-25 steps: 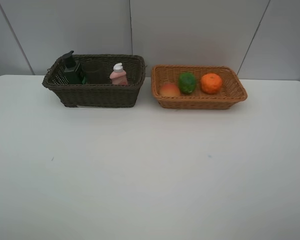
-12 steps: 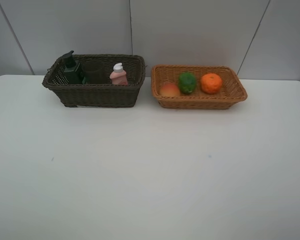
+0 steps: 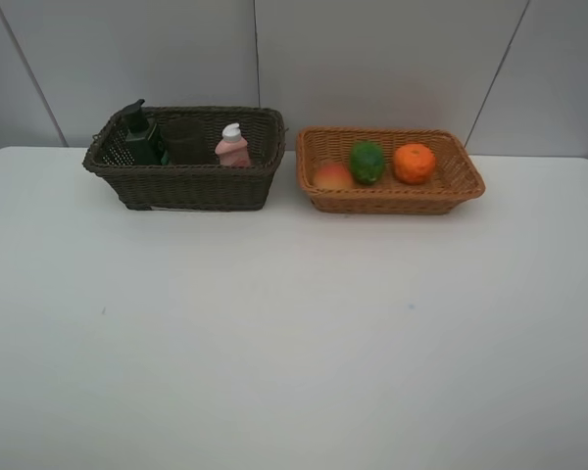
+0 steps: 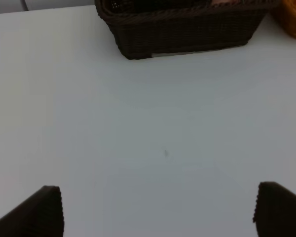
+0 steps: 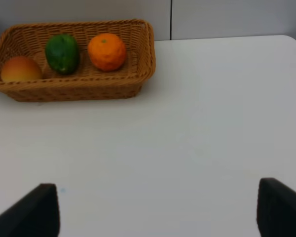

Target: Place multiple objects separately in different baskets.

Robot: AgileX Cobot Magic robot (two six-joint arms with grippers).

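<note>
Here, both end effectors, left (image 4: 158,210) and right (image 5: 158,210), hang open and empty over the bench (image 3: 294,323), well apart from bottles in the dark basket (image 3: 186,181) and fruit in the tan basket (image 3: 387,196).

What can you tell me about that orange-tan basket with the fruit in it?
The tan basket is a shallow rectangular tray of woven wicker with flaring sides. It sits flat on the white table near the back wall, just right of the dark basket. Inside, in a row, lie a peach, a lime and a tangerine.
</note>
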